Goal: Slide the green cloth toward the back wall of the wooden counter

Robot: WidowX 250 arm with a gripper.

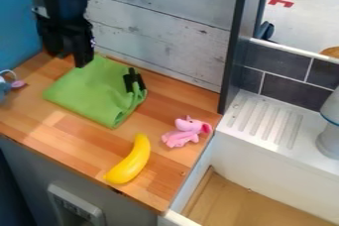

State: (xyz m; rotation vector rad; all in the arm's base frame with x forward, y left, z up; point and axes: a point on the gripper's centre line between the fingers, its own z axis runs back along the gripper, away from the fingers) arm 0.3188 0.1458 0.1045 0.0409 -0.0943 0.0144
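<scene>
My black two-finger gripper (70,60) hung at the upper left, its fingers parted with nothing between them, right by the far left edge of the folded green fabric cloth (86,88), which lay on the brown wooden countertop (73,143) near the whitewashed plank wall (159,27). A small black object (134,80) rested on that cloth's right part, while nearer the front I saw a curved yellow plastic banana (130,162) and, to its right, a small pink toy animal (185,132). Beyond the counter's right side stood a ridged white draining surface (265,121).
</scene>
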